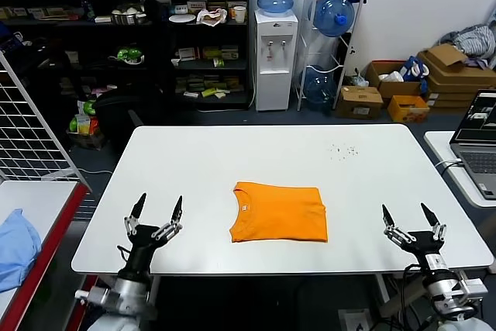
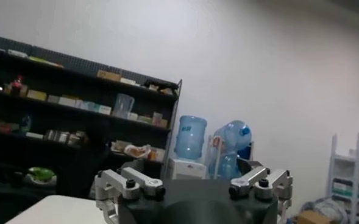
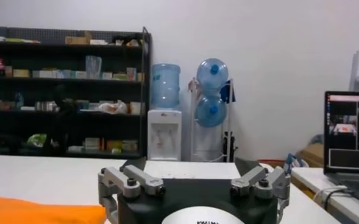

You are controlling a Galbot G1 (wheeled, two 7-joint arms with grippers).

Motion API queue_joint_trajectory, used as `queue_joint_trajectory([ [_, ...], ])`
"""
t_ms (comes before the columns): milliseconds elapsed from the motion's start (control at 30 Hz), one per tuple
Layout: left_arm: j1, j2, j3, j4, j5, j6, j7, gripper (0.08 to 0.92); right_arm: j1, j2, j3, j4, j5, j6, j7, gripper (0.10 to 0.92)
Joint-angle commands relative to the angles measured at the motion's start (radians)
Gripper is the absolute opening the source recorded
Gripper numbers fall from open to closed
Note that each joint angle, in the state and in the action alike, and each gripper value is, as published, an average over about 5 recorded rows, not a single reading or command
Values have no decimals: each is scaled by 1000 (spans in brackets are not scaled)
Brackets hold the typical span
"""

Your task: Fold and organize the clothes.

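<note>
The clothes, one bright orange T-shirt (image 1: 279, 212), lie folded into a neat rectangle in the middle of the white table (image 1: 232, 153), collar toward the left. A strip of its orange fabric (image 3: 42, 212) shows in the right wrist view. My left gripper (image 1: 158, 208) stands open near the table's front left corner, fingers pointing up, holding nothing. Over by the front right corner my right gripper (image 1: 410, 215) is open too, also empty. Both are well apart from the shirt.
A light blue cloth (image 1: 15, 246) lies on a side table at the left. A laptop (image 1: 482, 141) sits on another table at the right. Shelves (image 1: 124, 29), a water dispenser (image 1: 276, 52) and boxes (image 1: 434, 79) stand behind.
</note>
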Motion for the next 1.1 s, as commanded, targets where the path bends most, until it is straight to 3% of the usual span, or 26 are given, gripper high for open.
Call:
queue_joint_trajectory([
  [33,171,-73,-90,-5,110,-130,82,921,-28,132,24,-48,-78,95,-53,921],
  [600,160,-145,-113,-20,113,-79,93,921,-13,170,41,-41,-144,130,-96,921],
  [1100,152,-145,-112,-33,106,-62,81,921,-3,175,40,-35,-148,127,-99,921],
])
